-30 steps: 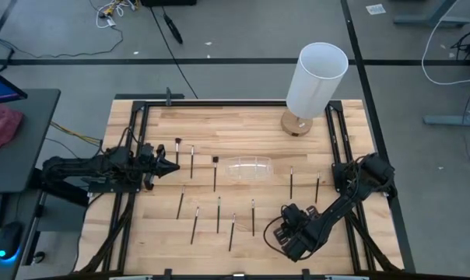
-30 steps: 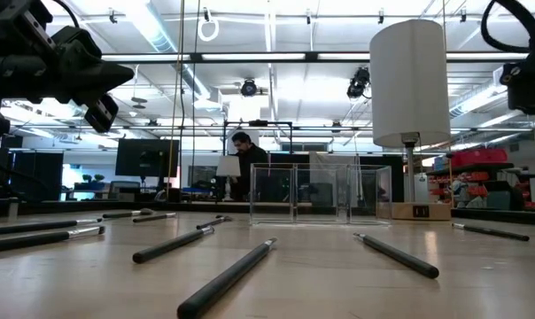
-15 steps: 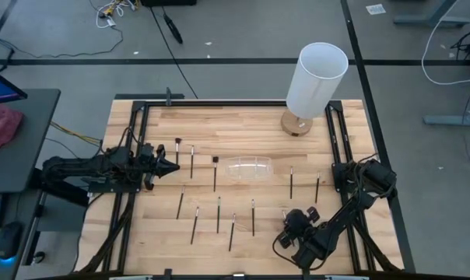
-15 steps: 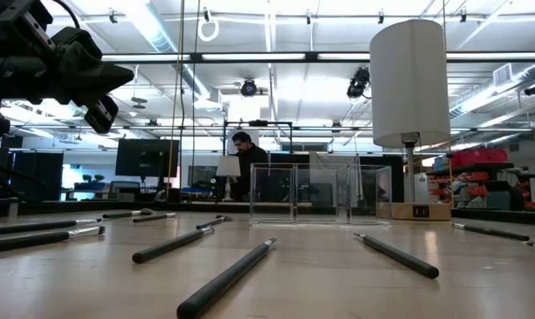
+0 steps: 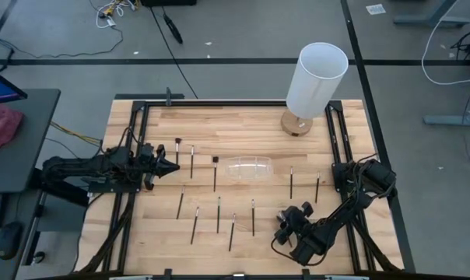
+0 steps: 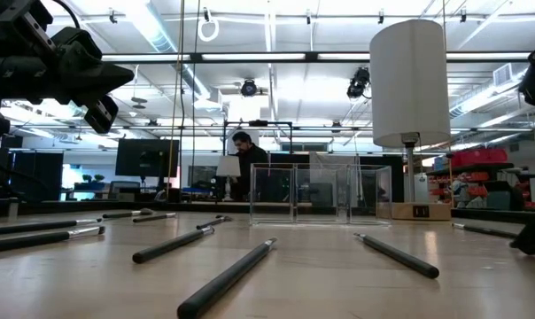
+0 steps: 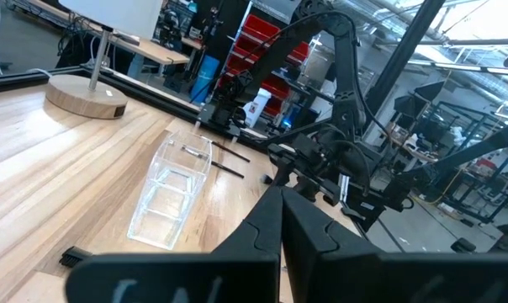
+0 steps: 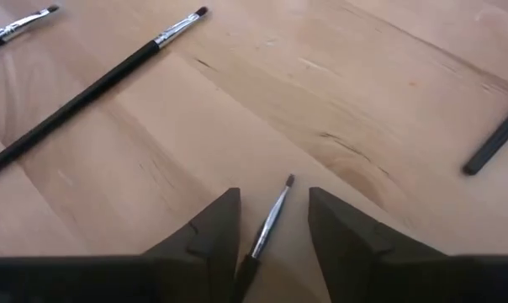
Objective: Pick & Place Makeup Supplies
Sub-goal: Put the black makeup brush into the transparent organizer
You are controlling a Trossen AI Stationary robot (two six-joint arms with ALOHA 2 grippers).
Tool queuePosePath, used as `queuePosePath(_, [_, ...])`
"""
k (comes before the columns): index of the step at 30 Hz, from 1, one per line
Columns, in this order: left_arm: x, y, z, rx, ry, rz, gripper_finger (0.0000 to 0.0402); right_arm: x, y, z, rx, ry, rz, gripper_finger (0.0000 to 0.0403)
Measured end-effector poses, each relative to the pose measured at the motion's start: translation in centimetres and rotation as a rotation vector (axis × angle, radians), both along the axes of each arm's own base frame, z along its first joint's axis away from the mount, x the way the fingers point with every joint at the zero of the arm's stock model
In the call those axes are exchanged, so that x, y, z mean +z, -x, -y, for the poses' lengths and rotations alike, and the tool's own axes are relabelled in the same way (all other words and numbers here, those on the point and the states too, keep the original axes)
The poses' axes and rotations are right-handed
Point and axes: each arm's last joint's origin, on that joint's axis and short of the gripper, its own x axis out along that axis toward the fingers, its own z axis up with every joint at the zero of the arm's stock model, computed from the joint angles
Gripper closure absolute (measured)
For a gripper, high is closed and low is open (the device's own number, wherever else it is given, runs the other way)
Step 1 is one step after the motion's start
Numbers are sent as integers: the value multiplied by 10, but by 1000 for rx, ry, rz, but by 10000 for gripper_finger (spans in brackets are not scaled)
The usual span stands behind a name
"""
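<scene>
The right gripper (image 8: pixel 273 220) is seen low over the table's (image 5: pixel 243 128) near edge, fingers spread, with a small brush (image 8: pixel 269 220) lying between them, not pinched. More makeup brushes (image 5: pixel 218 214) are scattered mid-table. The left gripper (image 5: pixel 175 166) is parked shut at the left.

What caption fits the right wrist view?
Right gripper, fingers open, straddles a thin makeup brush lying on the wooden table.
</scene>
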Motion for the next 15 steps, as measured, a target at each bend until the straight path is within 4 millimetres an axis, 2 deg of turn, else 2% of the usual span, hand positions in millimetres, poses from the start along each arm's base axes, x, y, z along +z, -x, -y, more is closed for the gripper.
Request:
queuePosePath(8, [0, 0, 0, 0, 1, 0, 399, -3, 8, -7, 62, 26, -20, 272])
queuePosePath(15, [0, 0, 0, 0, 2, -1, 399, -15, 13, -11, 95, 107, 25, 274])
